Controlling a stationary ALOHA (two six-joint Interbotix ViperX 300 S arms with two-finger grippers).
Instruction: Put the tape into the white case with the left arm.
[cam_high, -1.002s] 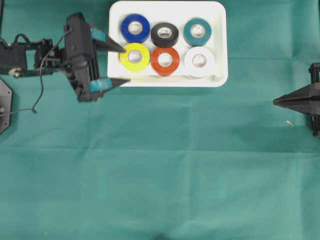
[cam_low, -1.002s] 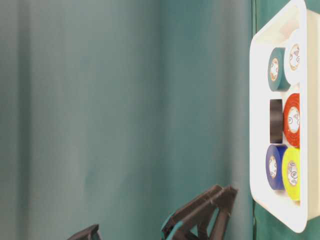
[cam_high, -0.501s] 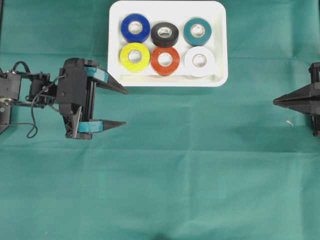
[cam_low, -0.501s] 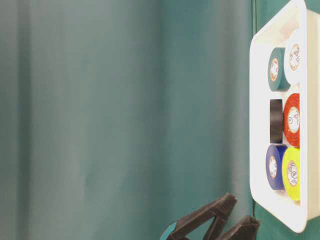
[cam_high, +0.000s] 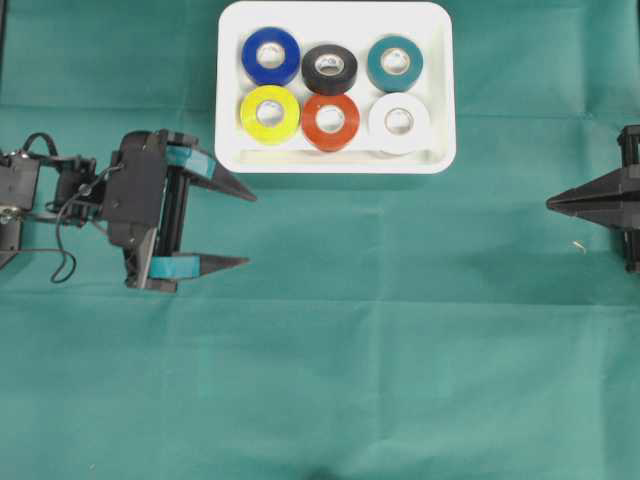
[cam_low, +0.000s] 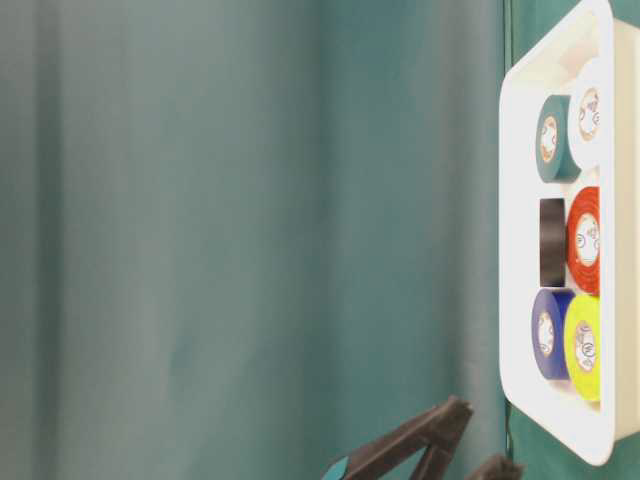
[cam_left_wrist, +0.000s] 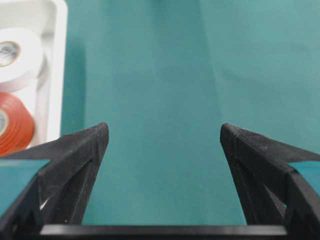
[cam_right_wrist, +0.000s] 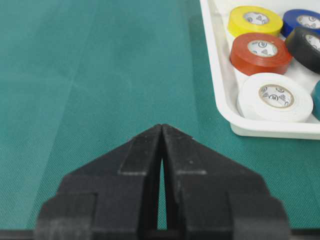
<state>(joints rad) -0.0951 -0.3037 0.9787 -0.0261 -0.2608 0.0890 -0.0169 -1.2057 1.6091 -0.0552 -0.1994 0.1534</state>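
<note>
The white case (cam_high: 440, 60) sits at the back centre of the green cloth and holds several tape rolls: blue (cam_high: 270, 55), black (cam_high: 329, 69), teal (cam_high: 394, 63), yellow (cam_high: 270, 114), red (cam_high: 330, 121) and white (cam_high: 399, 122). My left gripper (cam_high: 250, 228) hovers in front of the case's left corner, clear of it, open and empty. In the left wrist view, only bare cloth lies between its fingertips (cam_left_wrist: 100, 134), with the case's rim (cam_left_wrist: 57, 60) at left. My right gripper (cam_high: 550, 204) rests at the right edge, shut with nothing in it.
Green cloth (cam_high: 340, 350) covers the whole table. The left arm's thin black cable (cam_high: 62, 268) loops beside its wrist. In the table-level view the case (cam_low: 515, 250) stands at the right and the left gripper's fingers (cam_low: 440, 420) show at the bottom.
My left gripper has drawn back from the yellow roll in the case, moving toward the front, staying open. The right arm has not moved.
</note>
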